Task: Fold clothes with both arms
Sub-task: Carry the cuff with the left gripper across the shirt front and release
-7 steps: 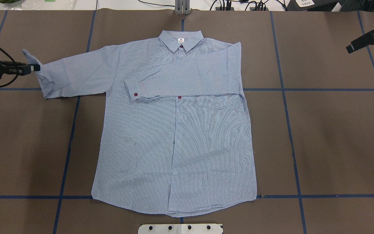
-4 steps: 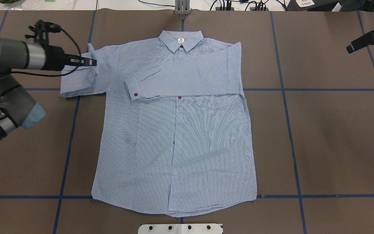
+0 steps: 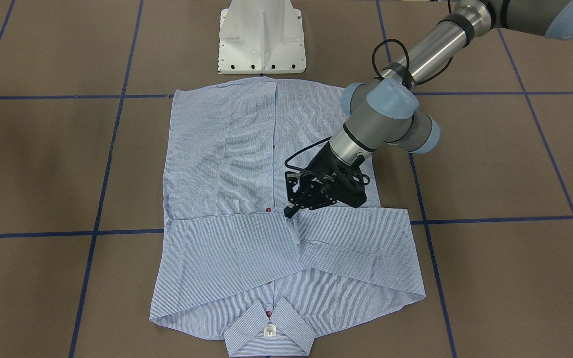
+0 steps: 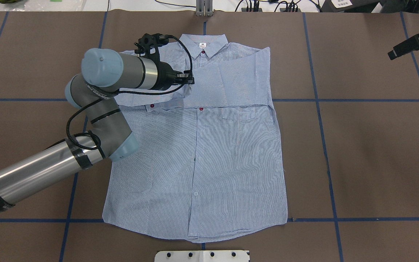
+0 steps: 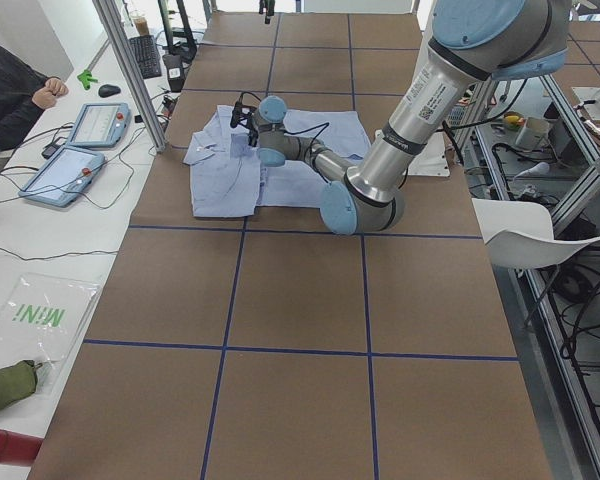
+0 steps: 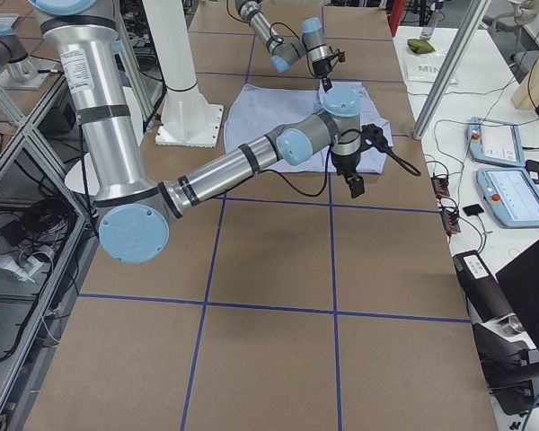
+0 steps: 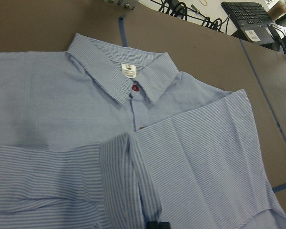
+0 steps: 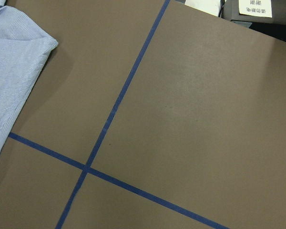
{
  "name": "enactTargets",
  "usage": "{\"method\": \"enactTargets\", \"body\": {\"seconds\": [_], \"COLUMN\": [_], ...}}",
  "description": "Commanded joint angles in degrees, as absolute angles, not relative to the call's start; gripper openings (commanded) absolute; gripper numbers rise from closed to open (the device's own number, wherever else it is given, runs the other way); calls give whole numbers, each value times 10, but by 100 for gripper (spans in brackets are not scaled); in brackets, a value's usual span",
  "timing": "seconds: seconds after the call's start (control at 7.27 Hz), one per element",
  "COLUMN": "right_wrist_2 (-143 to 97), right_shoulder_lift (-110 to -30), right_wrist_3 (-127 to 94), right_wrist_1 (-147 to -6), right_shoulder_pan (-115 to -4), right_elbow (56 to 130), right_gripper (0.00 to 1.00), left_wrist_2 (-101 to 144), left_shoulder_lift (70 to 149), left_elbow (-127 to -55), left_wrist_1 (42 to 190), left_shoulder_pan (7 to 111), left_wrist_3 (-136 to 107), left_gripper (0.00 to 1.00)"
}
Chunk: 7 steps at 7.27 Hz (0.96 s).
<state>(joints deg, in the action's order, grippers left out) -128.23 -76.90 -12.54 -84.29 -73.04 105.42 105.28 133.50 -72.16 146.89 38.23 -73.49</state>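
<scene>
Shirt: the shirt [image 4: 202, 163] is lying flat and front up on the table [image 4: 369, 153], with the collar [image 4: 203, 43] at the far side from the robot's base and the hem nearest it.
Right-side sleeve: the right-side sleeve [image 4: 231, 82] is lying folded across the chest; this step is being judged as done.
Left-side sleeve: the left-side sleeve [image 3: 361, 236] is being held doubled back over the chest, with its cuff [image 3: 294, 231] raised off the cloth near the button line.
Left gripper: the fingers of the left gripper [image 4: 191, 80] are being pressed together on that cuff.
Right gripper: the right gripper [image 4: 393, 55] is hanging over bare table, well apart from the shirt; its fingers are spread wide.
Remaining: the cuff is not yet being laid down or released, and the body is lying unfolded at full length, so roughly the later half of the task is being judged as outstanding.
</scene>
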Motion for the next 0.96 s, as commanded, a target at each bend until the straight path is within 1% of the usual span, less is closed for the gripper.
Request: {"method": "enactTargets", "body": {"seconds": [0.0,0.83], "right_wrist_2": [-1282,-1282], "right_shoulder_lift": [-768,-768], "right_wrist_3": [-132,-134], "right_wrist_1": [-842,-843], "right_shoulder_pan": [-730,-730], "right_elbow": [1055,1055], "right_gripper": [100,100], "left_wrist_2": [1025,940], "left_shoulder_lift": [1378,1417], "left_elbow": [-722,-715], "left_wrist_1": [1414,1383], "left_shoulder_pan": [360,280], "left_wrist_3": [-758,-769], "left_gripper": [0,0]}}
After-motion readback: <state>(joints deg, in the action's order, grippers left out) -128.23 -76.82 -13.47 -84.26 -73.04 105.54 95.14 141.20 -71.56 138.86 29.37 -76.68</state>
